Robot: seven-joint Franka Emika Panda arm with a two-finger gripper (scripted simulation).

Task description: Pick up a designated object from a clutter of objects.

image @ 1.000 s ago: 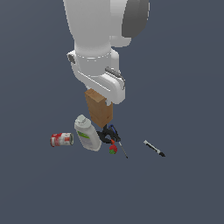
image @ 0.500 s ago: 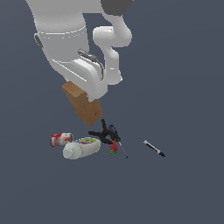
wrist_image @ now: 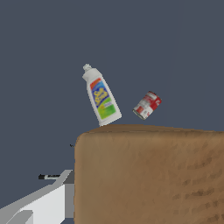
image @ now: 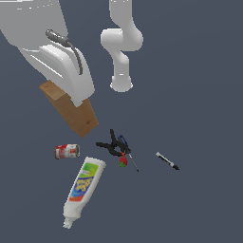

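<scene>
The designated object, a plain tan-brown block (image: 72, 113), hangs tilted in the air at the exterior view's left, above the floor. My gripper (image: 77, 100) is shut on its upper part, and the white hand covers the top of the block. In the wrist view the block (wrist_image: 148, 175) fills the lower frame, with one grey finger (wrist_image: 46, 203) against its side. The rest of the clutter lies on the floor below: a white labelled bottle (image: 83, 190) on its side, a red-and-white can (image: 66, 151), a black clamp (image: 111, 146), a small red item (image: 123, 162) and a thin screwdriver (image: 130, 156).
A black-and-white marker (image: 167, 161) lies apart at the exterior view's right. The arm's white base (image: 121, 84) stands behind the clutter. The wrist view shows the bottle (wrist_image: 101, 96) and the can (wrist_image: 147, 105) beyond the block.
The arm has swung to the exterior view's left and raised the block, tilting it. The white bottle, upright one second ago, now lies flat on the floor.
</scene>
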